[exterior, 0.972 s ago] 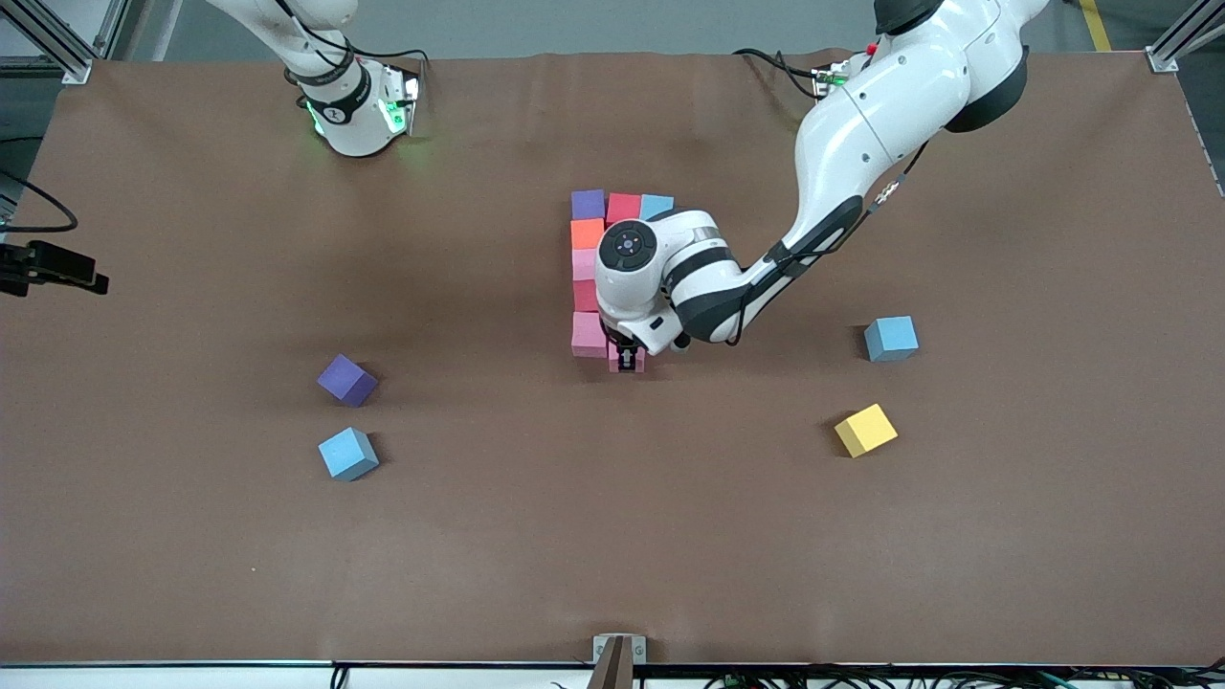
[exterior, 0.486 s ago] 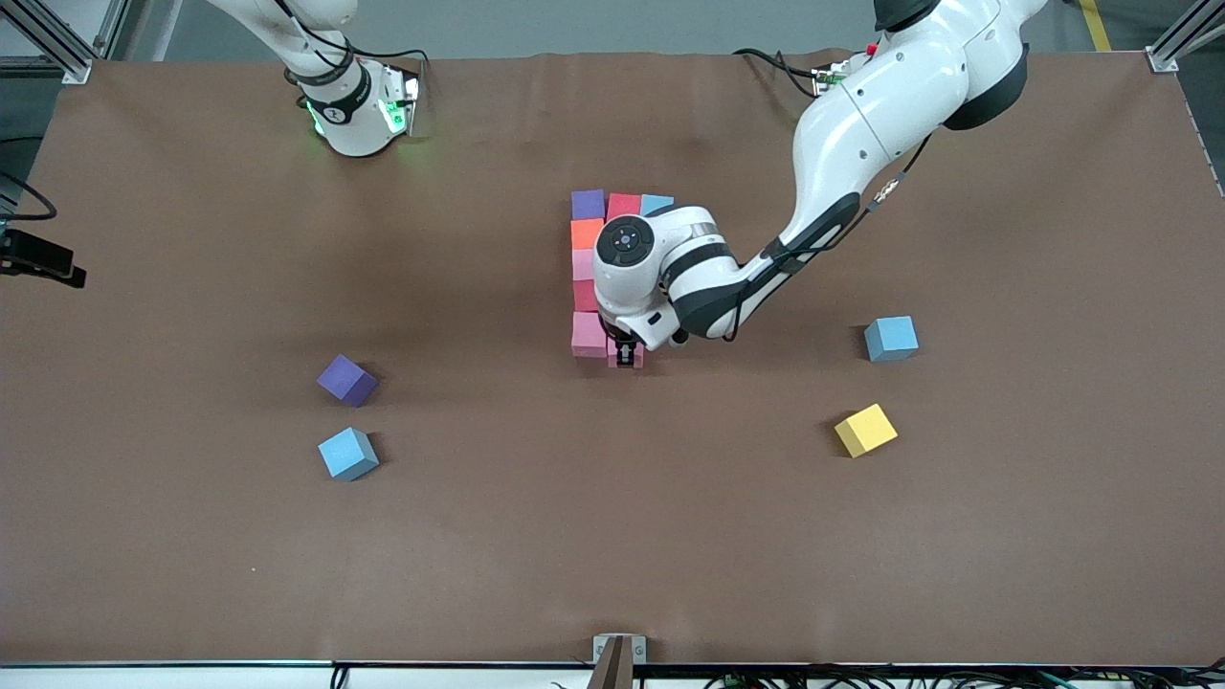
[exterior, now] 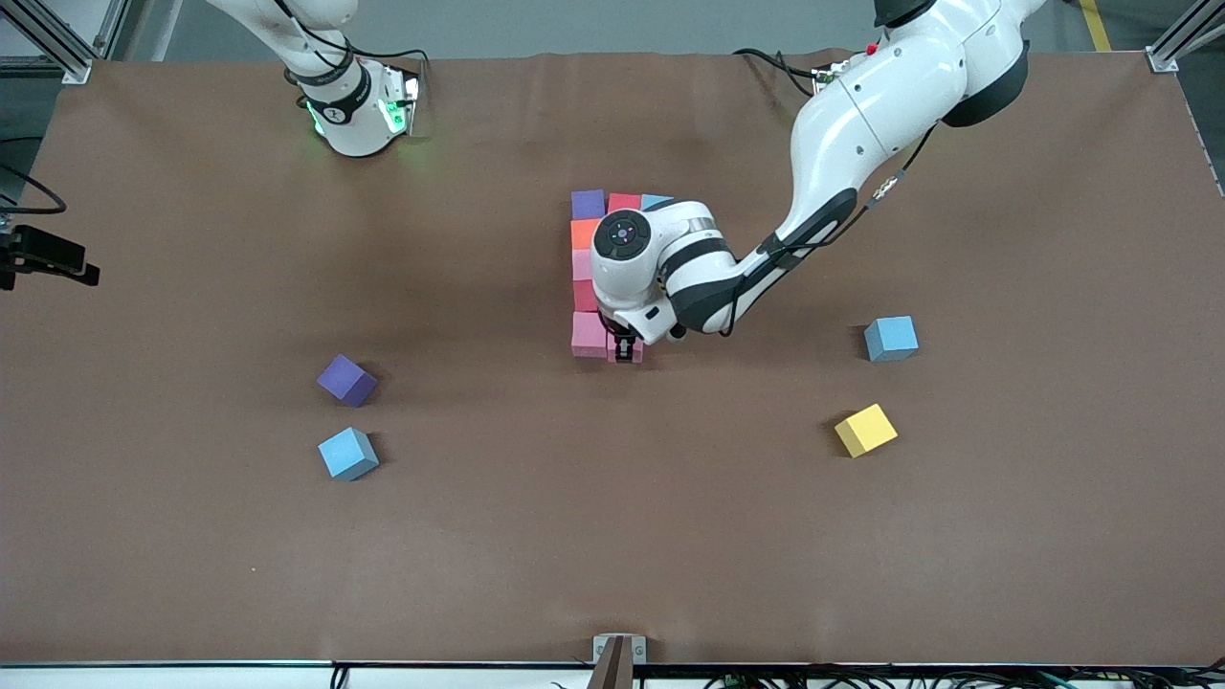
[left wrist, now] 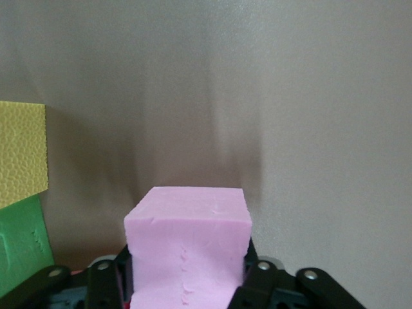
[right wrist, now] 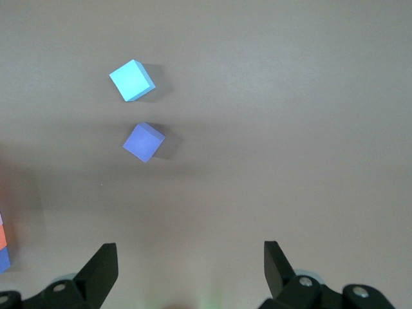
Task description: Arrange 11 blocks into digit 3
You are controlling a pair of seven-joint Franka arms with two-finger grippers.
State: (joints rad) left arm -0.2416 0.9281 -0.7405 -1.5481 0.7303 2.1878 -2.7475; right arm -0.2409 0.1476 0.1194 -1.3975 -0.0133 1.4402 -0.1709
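The digit 3 figure lies mid-table: a purple block (exterior: 588, 204), a red block (exterior: 623, 201) and a light blue block (exterior: 656, 201) in a row, then orange (exterior: 585, 233), pink (exterior: 582, 263), red (exterior: 584, 295) and pink (exterior: 588, 335) blocks running toward the camera. My left gripper (exterior: 625, 352) is low at the figure's near end, opening around a pink block (left wrist: 187, 244) that rests beside the last pink cube. The left wrist view shows yellow (left wrist: 22, 154) and green (left wrist: 19, 241) cubes of the figure. My right gripper (right wrist: 190, 270) waits, open and empty, above the table.
Loose cubes lie apart: purple (exterior: 346, 380) and light blue (exterior: 348, 454) toward the right arm's end, light blue (exterior: 891, 338) and yellow (exterior: 866, 430) toward the left arm's end. The left arm's wrist hides the figure's middle. The right arm's base (exterior: 359, 105) stands at the table's back edge.
My left gripper has carried the pink block a little farther from the camera, up against the figure's near end. The right arm has moved slightly.
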